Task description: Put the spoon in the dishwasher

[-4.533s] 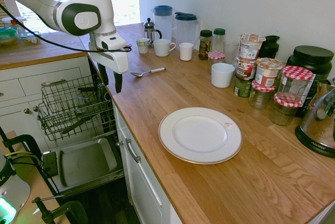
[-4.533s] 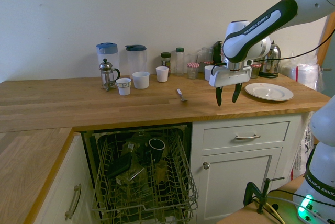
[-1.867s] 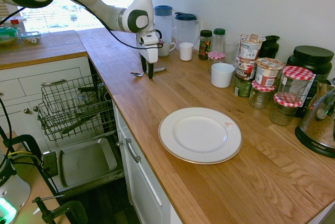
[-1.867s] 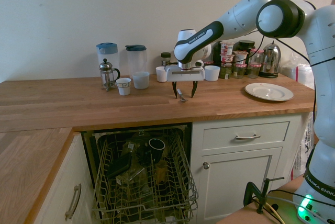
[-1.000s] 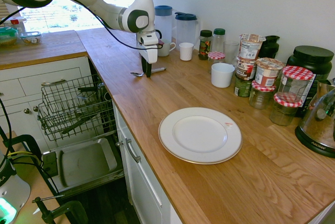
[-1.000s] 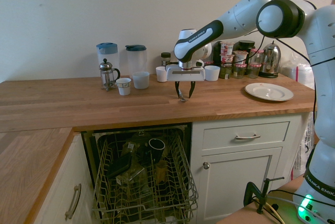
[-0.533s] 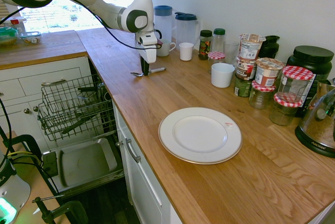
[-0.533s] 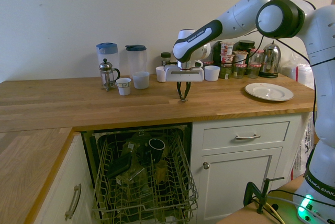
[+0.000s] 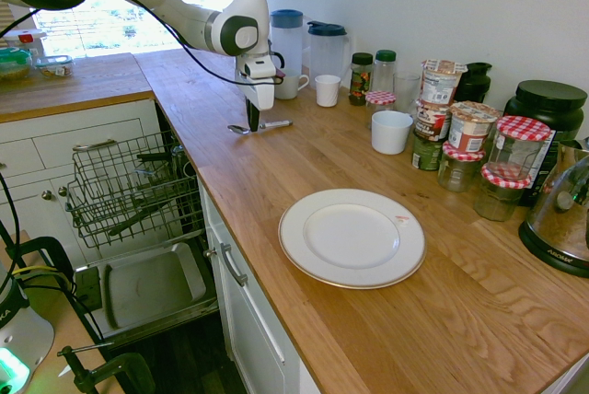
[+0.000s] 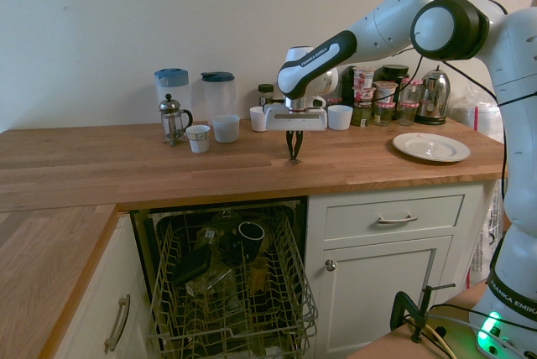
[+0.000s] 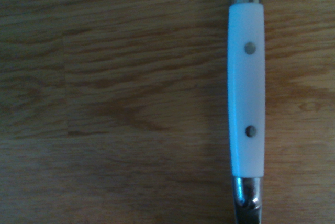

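First exterior view: pincer (image 9: 253,127) is down at the desk (image 9: 221,159), narrow, fingers closed around the neck of the spoon (image 9: 276,123). Spoon lies across the fingers, bowl on the side toward the dishwasher (image 9: 152,283), handle on the other. It sits near the desk's long edge, bare wood between. Dishwasher is open below that edge, rack (image 9: 120,187) out over the lowered door. Plate (image 9: 352,237) is well apart from the spoon, with open wood between them; its near side has bare desk too. White mug (image 9: 288,84) and white cup (image 9: 327,90) stand behind the pincer, nearer the wall; the wide white cup (image 9: 391,132) is farther along, jars (image 9: 460,168) beyond it.

Second exterior view: fingertips together, low over the wood, between the row of cups and the desk's front edge. Spoon is mostly hidden by them (only a bit of metal at the tips). Open wood on both sides, wide strip toward the plate. Rack below the front edge holds a black cup (image 10: 250,240) and other pieces, too tangled to name.

Wrist view: white handle with two rivets and a metal end cap, plain wood on either side (handle a little blurred).
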